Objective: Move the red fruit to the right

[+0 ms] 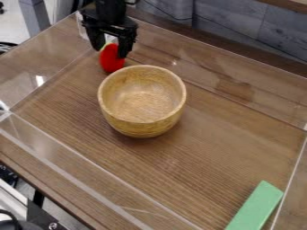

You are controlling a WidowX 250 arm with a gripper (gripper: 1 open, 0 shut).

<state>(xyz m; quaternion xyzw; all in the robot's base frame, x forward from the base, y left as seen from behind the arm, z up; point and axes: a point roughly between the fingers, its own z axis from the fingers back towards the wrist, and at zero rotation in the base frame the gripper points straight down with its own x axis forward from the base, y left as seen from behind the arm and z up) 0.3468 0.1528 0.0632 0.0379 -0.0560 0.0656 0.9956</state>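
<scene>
Strawberry (pixel 110 58) sits on the table (pixel 228 117) under the open claw (pixel 109 40); close squarely on its sides, then lift clear of the wooden bowl (pixel 142 100).

Black claw (pixel 109 39), two stubby fingers, boxy black wrist above.

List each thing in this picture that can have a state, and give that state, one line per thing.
gripper: jaws open, pointing down, straddling the top of the fruit
red fruit: on the table, beside the bowl's far-left rim, not lifted
wooden bowl: upright, empty
green block: lying flat at the near right corner
</scene>
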